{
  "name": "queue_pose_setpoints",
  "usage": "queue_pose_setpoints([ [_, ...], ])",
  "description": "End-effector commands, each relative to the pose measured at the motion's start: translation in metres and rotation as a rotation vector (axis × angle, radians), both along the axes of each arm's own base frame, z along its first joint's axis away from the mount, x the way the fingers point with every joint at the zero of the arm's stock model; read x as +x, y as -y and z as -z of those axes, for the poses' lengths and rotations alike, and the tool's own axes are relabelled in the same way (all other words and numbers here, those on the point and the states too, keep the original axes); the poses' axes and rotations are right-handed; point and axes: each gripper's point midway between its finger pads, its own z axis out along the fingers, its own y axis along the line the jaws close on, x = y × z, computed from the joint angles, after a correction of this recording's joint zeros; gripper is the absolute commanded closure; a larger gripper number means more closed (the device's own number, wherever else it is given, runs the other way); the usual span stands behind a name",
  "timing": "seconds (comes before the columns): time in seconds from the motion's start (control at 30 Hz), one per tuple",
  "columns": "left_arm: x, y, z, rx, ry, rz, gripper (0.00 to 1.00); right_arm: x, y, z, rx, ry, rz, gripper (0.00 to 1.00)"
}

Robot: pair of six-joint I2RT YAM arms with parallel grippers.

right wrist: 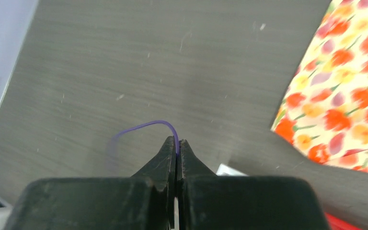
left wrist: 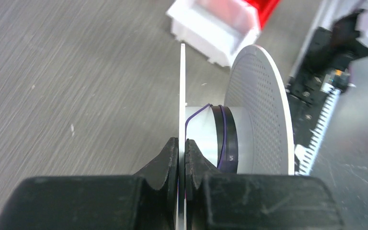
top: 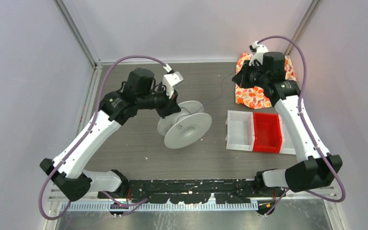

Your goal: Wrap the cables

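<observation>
A white spool point(top: 184, 127) hangs tilted above the table's middle. My left gripper point(top: 172, 108) is shut on its thin near flange point(left wrist: 182, 86), the fingertips point(left wrist: 171, 149) pinching the disc edge on both sides. A few turns of thin purple cable point(left wrist: 226, 136) sit on the hub beside a dark band, in front of the perforated far flange point(left wrist: 258, 115). The cable point(top: 216, 97) runs as a faint dark thread from the spool towards my right gripper point(top: 237, 79). In the right wrist view that gripper point(right wrist: 178, 142) is shut on the cable point(right wrist: 143, 125), which arcs off to the left.
A white bin point(top: 239, 130) and a red bin point(top: 267, 132) stand side by side right of the spool. A floral cloth point(top: 249, 95) lies at the back right under the right arm. Pale walls close in the table on three sides.
</observation>
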Motion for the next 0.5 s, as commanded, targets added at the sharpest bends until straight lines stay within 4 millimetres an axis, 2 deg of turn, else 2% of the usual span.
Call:
queue_pose_setpoints([
  [0.0,-0.043,0.002,-0.036,-0.083,0.051,0.217,0.99,-0.003,-0.027,0.009,0.131,-0.03,-0.104,0.99],
  [0.13,-0.053,-0.005,-0.036,-0.041,0.017,0.25,0.99,-0.003,-0.029,0.01,0.173,-0.02,-0.092,0.99],
  [0.27,-0.045,-0.005,-0.047,-0.053,0.047,0.21,0.99,-0.005,-0.03,0.019,0.182,-0.053,-0.093,0.99],
  [0.47,-0.008,-0.013,-0.088,-0.146,0.145,0.006,1.0,-0.03,-0.03,0.059,0.191,-0.14,-0.099,1.0],
])
